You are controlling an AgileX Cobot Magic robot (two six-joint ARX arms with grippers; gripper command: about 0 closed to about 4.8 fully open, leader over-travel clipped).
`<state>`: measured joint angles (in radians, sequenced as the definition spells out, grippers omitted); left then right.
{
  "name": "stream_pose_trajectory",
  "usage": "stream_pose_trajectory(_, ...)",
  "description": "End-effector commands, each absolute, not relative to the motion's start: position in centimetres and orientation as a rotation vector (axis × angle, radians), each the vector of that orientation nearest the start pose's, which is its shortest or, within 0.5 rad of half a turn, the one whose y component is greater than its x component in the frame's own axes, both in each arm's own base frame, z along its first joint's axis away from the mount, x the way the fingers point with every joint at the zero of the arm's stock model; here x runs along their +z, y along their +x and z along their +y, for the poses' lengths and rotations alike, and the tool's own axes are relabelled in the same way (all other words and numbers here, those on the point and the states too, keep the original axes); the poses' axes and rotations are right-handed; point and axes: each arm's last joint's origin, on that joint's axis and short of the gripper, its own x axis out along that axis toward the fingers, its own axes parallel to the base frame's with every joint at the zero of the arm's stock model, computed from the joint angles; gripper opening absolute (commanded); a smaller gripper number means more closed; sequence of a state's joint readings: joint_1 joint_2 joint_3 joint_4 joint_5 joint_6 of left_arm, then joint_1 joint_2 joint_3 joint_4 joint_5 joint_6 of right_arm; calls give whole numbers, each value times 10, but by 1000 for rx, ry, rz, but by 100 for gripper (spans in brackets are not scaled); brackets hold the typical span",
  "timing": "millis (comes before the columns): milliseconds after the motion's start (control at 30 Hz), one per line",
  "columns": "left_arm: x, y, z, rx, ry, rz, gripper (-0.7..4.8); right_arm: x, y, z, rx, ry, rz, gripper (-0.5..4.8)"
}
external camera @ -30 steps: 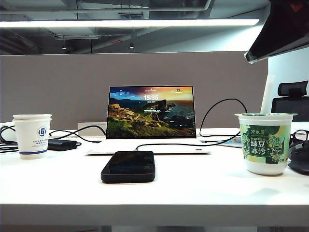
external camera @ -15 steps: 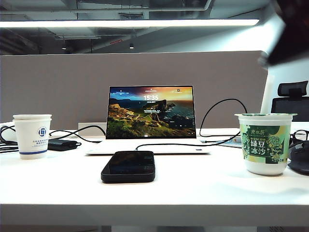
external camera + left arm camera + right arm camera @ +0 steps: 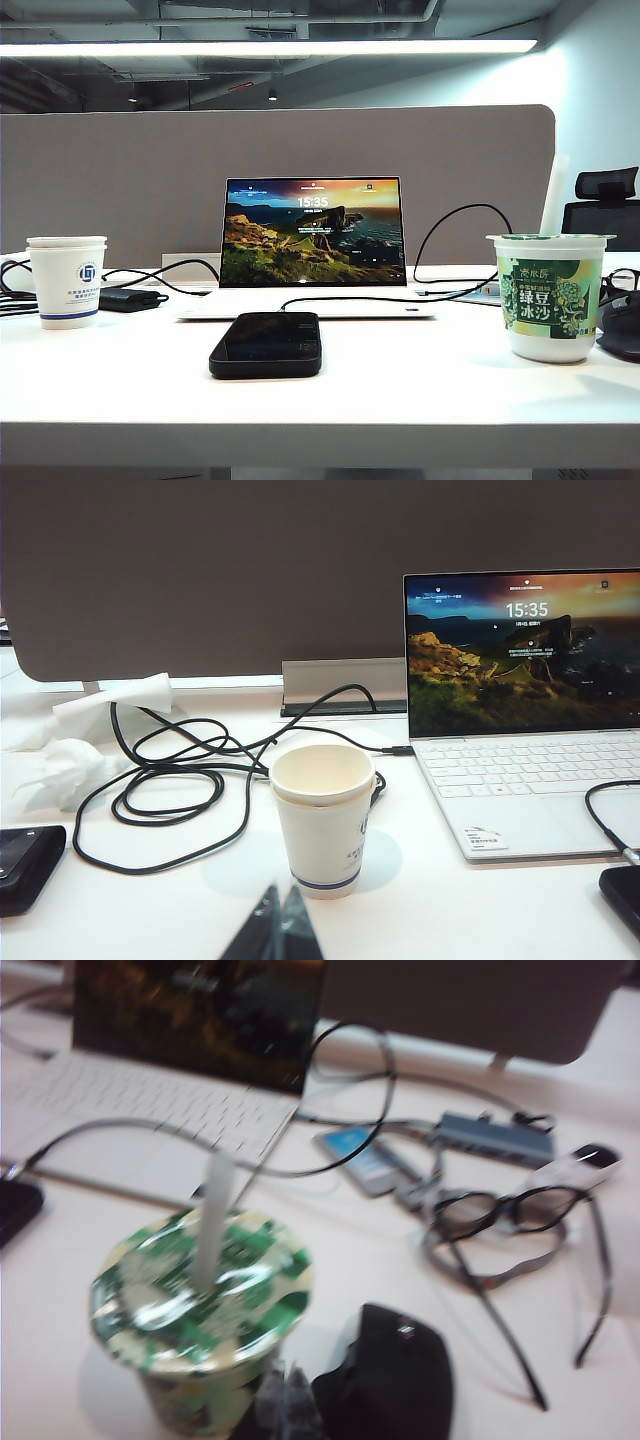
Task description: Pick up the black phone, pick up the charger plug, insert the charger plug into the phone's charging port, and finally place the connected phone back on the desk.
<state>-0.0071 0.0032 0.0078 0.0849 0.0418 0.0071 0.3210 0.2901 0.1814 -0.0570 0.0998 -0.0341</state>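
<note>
Black and glossy, the phone [image 3: 265,343] is lying flat on the white desk [image 3: 400,400], nearest the front edge and just ahead of the open laptop [image 3: 312,232]; I am reading that as either nothing begun or everything finished, and I cannot tell which; I am seeing a black cable running to the back end of the phone from the outside camera; in the left wrist picture only a corner of the phone is showing, with the silver-tipped charger plug [image 3: 631,856] lying just beside it, touching or apart I cannot say. I am keeping the left gripper [image 3: 279,926] low behind the paper cup [image 3: 322,815], its fingers pressed together and empty; the right gripper [image 3: 285,1398] is moving above the desk near the green dessert cup [image 3: 200,1310] and the black mouse [image 3: 385,1375], fingers likewise together on nothing, the picture blurred. Further back, loose black cables [image 3: 180,770] are coiling across the desk toward the grey partition [image 3: 120,180]. Neither arm is showing in the outside camera.
</note>
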Motion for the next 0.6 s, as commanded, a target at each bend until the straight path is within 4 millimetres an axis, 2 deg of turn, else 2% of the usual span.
stream_pose_trajectory(33, 174, 97, -2, -54, 13, -94, -5, 198, 102, 25, 209, -65, 65, 0)
stream_pose_trajectory(334, 174, 97, -2, -54, 13, -94, -5, 189, 96, 10, 36, -140, -2, 0)
stream_pose_trajectory(601, 174, 97, -2, -53, 13, -94, -5, 165, 97, 7, -42, -139, 5, 0)
